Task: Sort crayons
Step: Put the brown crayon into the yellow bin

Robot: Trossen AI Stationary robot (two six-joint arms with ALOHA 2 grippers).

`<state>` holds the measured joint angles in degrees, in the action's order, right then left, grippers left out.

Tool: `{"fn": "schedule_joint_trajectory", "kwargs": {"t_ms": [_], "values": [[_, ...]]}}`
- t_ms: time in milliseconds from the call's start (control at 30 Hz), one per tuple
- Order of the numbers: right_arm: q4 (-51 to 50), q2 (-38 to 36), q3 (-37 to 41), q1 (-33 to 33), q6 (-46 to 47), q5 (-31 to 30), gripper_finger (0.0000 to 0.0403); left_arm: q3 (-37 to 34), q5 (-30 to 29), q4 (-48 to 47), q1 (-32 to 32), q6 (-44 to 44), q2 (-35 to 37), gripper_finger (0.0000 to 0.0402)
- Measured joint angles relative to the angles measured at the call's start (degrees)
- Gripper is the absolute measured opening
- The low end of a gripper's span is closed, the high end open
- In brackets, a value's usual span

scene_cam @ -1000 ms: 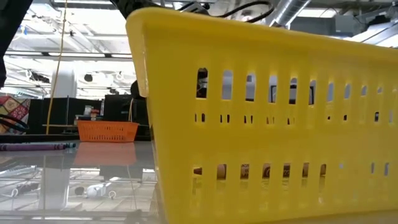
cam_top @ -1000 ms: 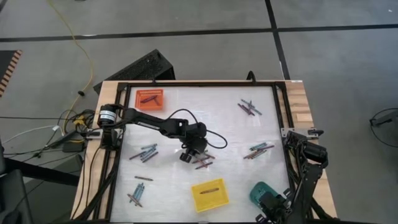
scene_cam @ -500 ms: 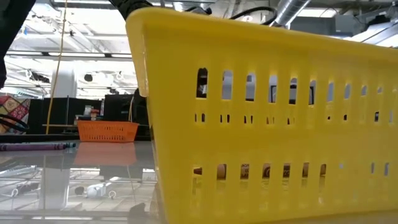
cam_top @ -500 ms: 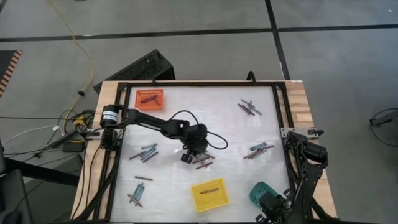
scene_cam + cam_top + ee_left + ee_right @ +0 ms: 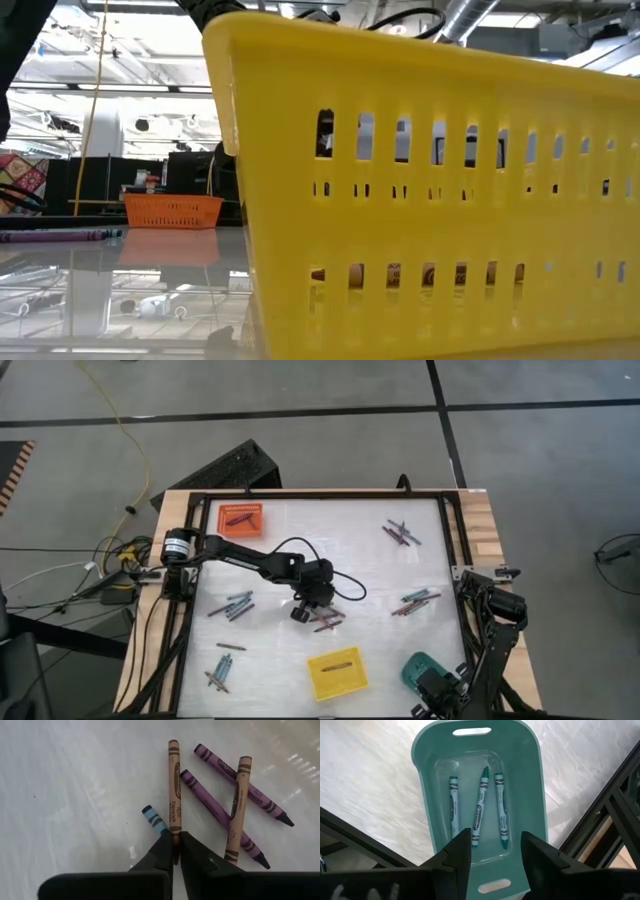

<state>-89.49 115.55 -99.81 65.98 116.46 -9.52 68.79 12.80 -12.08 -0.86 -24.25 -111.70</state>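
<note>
Pinching brown crayon [image 5: 174, 795]: left gripper [image 5: 176, 851].

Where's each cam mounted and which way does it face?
High: overhead, straight down; both arms, left pincer mid-table.
Low: table height, level; yellow tray fills it.
Left wrist: on the left arm; pincer shut on a brown crayon.
Right wrist: on the right arm; open right pincer over teal tray.
Shared: teal tray in high and right wrist.
</note>
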Motion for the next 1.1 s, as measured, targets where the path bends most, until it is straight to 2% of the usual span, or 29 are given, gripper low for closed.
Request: {"fn": "schedule_joint_trajectory", "kwargs": {"t_ms": [300,867,1100], "values": [[0.0,0.0,0.0,-0.02,-0.02,0.0,0.0163,0.56,0.01,-0.38,0.02,-0.61,0.11,0.0001],[-0.41,0.0,0.0,-0.01,-1.35,-0.02,0.0163,7.06,-0.3,-9.43,0.37,-2.17,0.09,0.0],[-0.48,0.0,0.0,-0.02,-1.75,-2.58,0.0163,9.0,-2.6,-12.52,1.86,-2.44,0.09,0.0]]}}
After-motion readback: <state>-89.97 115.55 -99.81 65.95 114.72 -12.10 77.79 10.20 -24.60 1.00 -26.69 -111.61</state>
